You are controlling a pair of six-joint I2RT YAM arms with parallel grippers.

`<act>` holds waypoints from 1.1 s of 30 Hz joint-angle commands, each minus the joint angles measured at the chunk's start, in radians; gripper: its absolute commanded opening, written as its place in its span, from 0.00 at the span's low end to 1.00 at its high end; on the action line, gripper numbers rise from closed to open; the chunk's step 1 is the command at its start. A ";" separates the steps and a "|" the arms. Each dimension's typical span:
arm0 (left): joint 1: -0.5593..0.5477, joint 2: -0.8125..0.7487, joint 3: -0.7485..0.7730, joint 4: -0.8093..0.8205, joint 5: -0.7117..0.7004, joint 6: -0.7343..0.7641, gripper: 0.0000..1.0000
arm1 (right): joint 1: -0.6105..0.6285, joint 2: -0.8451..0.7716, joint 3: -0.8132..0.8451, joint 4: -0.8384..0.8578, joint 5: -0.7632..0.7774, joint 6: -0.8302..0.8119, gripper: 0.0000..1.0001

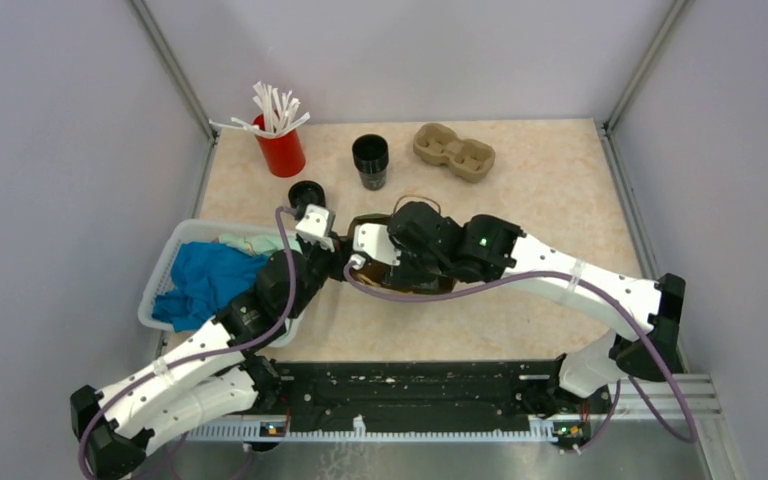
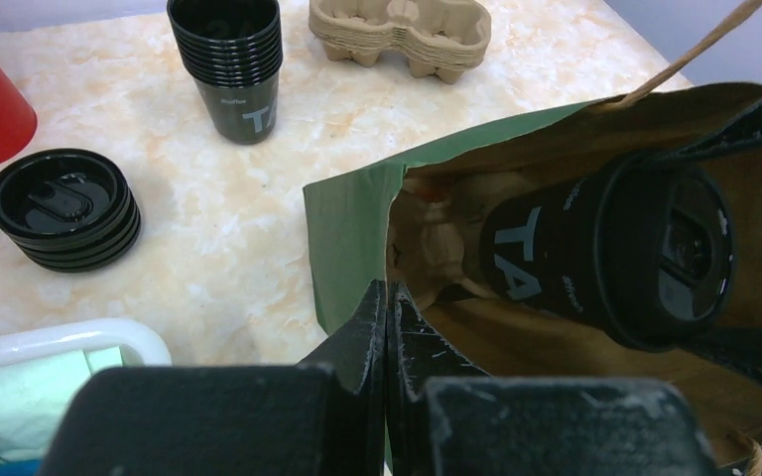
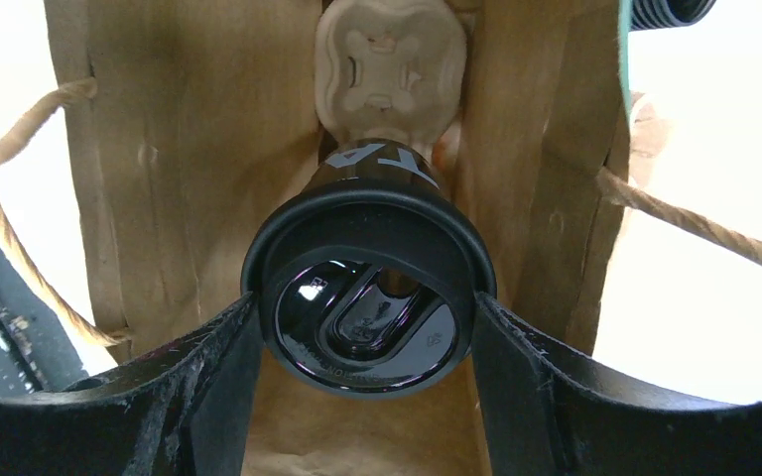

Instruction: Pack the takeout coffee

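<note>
The takeout coffee (image 3: 357, 248), a black cup with a glossy black lid, is held tilted, lid up, in the mouth of a brown paper bag (image 3: 159, 149) with a green outside (image 2: 342, 238). My right gripper (image 3: 365, 305) reaches into the bag's mouth, its fingers pressed on both sides of the lid. The cup's base points at a pulp cup tray (image 3: 387, 59) deep in the bag. From the left wrist view the cup (image 2: 605, 258) shows in the bag's opening. My left gripper (image 2: 388, 293) is shut on the bag's rim. From above, both wrists meet over the bag (image 1: 400, 290).
A stack of black cups (image 1: 370, 160) and a stack of black lids (image 1: 306, 193) stand behind the bag. A red cup of white sticks (image 1: 280, 145) is at the back left and stacked pulp trays (image 1: 453, 150) at the back. A white basket (image 1: 160, 290) with blue cloth sits left.
</note>
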 commanded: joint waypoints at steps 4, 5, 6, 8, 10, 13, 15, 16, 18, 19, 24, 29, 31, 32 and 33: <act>0.001 -0.046 -0.104 0.233 0.024 0.073 0.00 | 0.019 -0.040 -0.096 0.153 0.092 -0.050 0.34; 0.001 -0.049 -0.114 0.245 0.026 0.081 0.00 | 0.018 -0.051 -0.126 0.177 0.095 -0.068 0.34; 0.001 -0.050 -0.122 0.255 0.023 0.088 0.00 | 0.018 -0.057 -0.148 0.187 0.097 -0.080 0.34; 0.001 -0.051 -0.126 0.262 0.008 0.092 0.00 | 0.018 -0.057 -0.175 0.191 0.090 -0.090 0.34; 0.001 -0.047 -0.123 0.271 0.002 0.102 0.00 | 0.017 -0.059 -0.200 0.198 0.088 -0.100 0.34; 0.001 -0.039 -0.118 0.275 -0.003 0.109 0.00 | 0.018 -0.069 -0.235 0.227 0.098 -0.117 0.34; 0.001 -0.038 -0.120 0.276 -0.002 0.108 0.00 | 0.018 -0.074 -0.261 0.248 0.100 -0.136 0.34; 0.001 -0.040 -0.122 0.275 0.001 0.107 0.00 | 0.017 -0.073 -0.274 0.255 0.100 -0.142 0.34; 0.001 -0.049 -0.128 0.275 0.010 0.098 0.00 | 0.000 -0.071 -0.297 0.267 0.076 -0.139 0.33; 0.001 -0.055 -0.134 0.275 0.018 0.095 0.00 | -0.013 -0.069 -0.303 0.273 0.058 -0.133 0.33; 0.001 -0.077 -0.160 0.271 0.059 0.106 0.00 | -0.067 -0.045 -0.274 0.298 0.029 -0.114 0.33; 0.001 -0.099 -0.173 0.239 0.071 0.097 0.00 | -0.105 -0.052 -0.240 0.281 -0.012 -0.151 0.32; 0.001 -0.105 -0.177 0.233 0.077 0.086 0.00 | -0.111 -0.058 -0.236 0.272 -0.026 -0.180 0.33; 0.001 -0.108 -0.180 0.231 0.081 0.083 0.00 | -0.117 -0.056 -0.234 0.265 -0.028 -0.190 0.33; 0.001 -0.110 -0.182 0.229 0.084 0.081 0.00 | -0.122 -0.055 -0.234 0.262 -0.030 -0.200 0.33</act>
